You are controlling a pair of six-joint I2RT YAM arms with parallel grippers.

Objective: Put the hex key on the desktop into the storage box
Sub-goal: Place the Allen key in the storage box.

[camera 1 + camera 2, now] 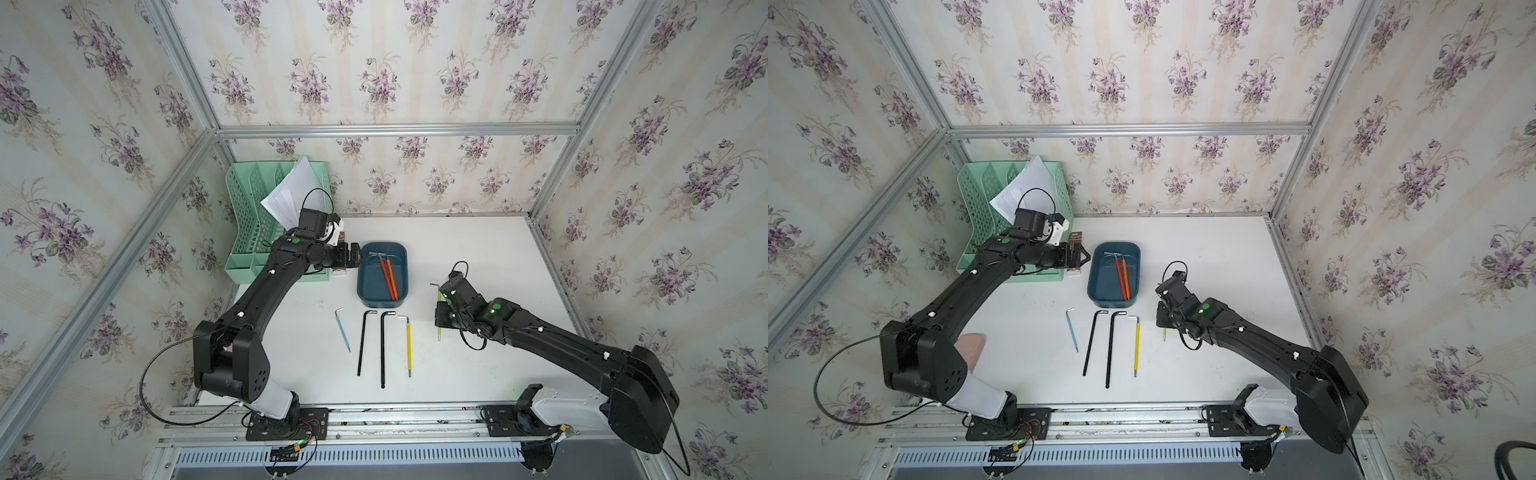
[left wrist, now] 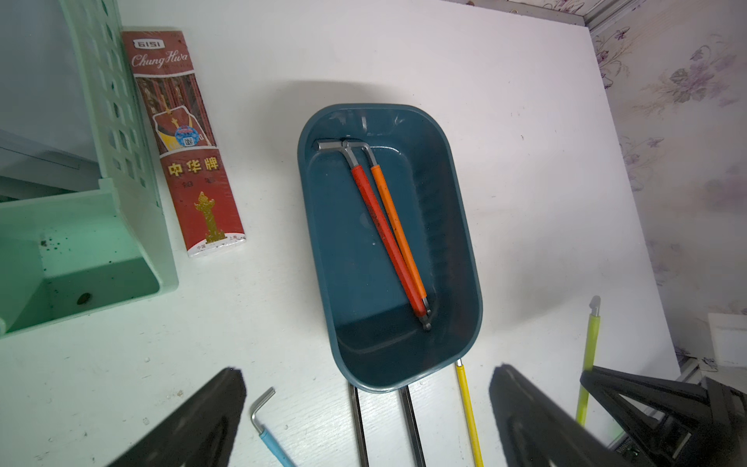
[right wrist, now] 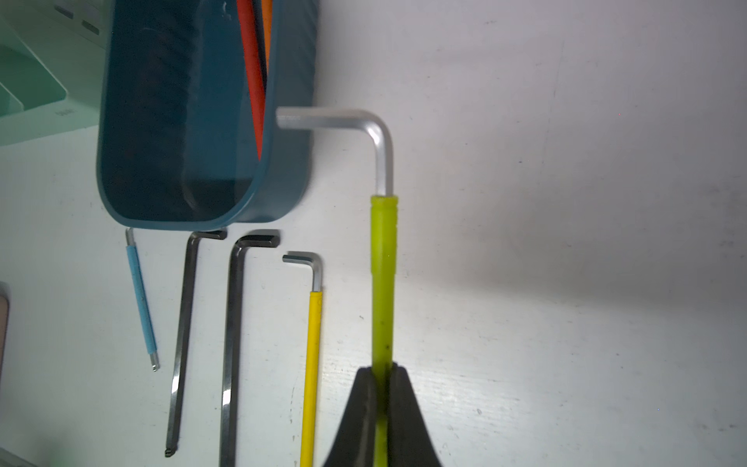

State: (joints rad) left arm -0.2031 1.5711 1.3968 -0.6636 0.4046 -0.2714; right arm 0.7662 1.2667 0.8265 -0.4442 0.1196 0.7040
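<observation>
**Q:** How many hex keys, and where?

**A:** Seven. Two lie in the one storage box (image 1: 372,286): red hex key (image 2: 384,234) and orange hex key (image 2: 398,226). Four lie in a row on the desktop (image 1: 478,249) near the box: blue hex key (image 1: 343,330), black hex key (image 1: 362,343), second black hex key (image 1: 382,349) and yellow hex key (image 1: 408,347).

**Q:** The seventh?

**A:** The lime-green hex key (image 3: 383,263) is outside the box, near its side. The right gripper (image 3: 382,370) pinches its sleeve.

**Q:** State of the left gripper (image 1: 354,257)?

**A:** Fingers spread, nothing between them, beside the box.
</observation>
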